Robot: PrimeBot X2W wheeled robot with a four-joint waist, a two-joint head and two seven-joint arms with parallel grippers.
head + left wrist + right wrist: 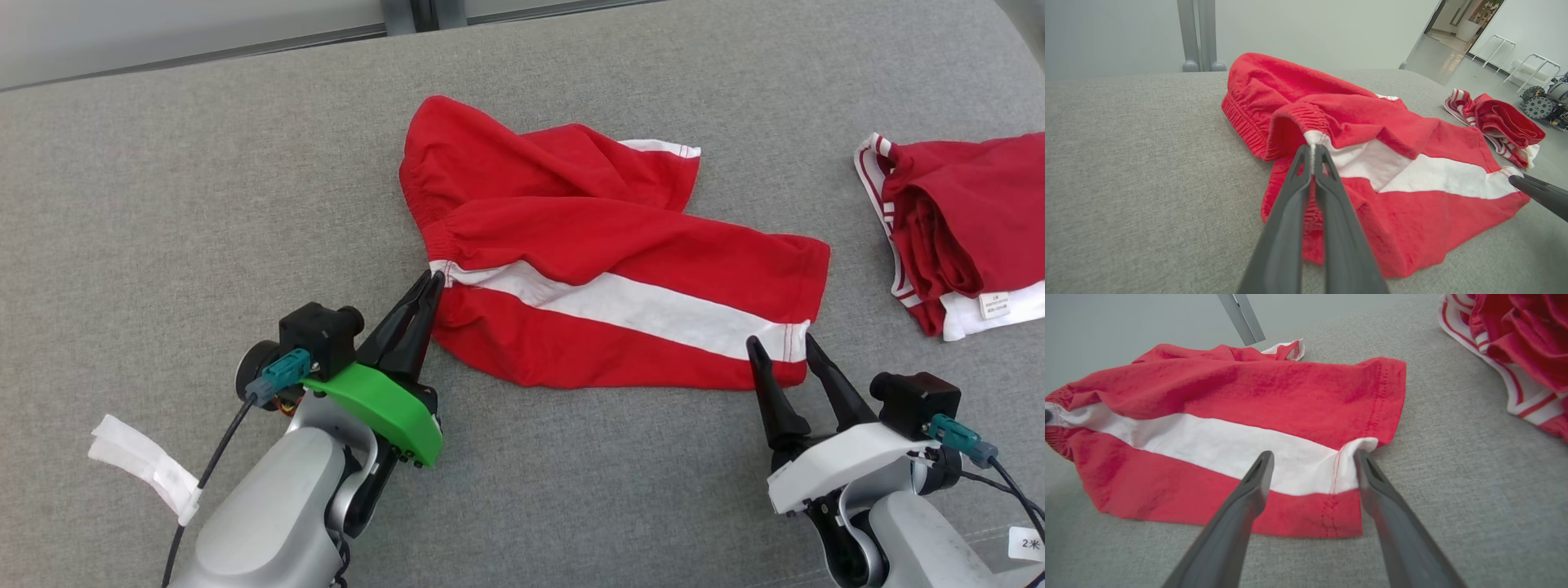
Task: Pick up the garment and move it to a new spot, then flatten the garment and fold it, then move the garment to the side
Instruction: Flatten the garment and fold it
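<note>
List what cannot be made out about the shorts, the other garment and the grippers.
- Label on the other garment, head view: print too small to read.
- Other garment, head view: cut off by the right edge.
- Shorts, all views: far leg partly under own folds.
- Left gripper, left wrist view: shut fingers hide how much waistband they pinch.
- Right gripper, right wrist view: open; contact with the hem unclear.

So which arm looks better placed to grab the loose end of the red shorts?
The right. The right gripper is open at the free hem of the shorts, fingers either side of the white stripe. The left gripper is shut on the waistband.
</note>
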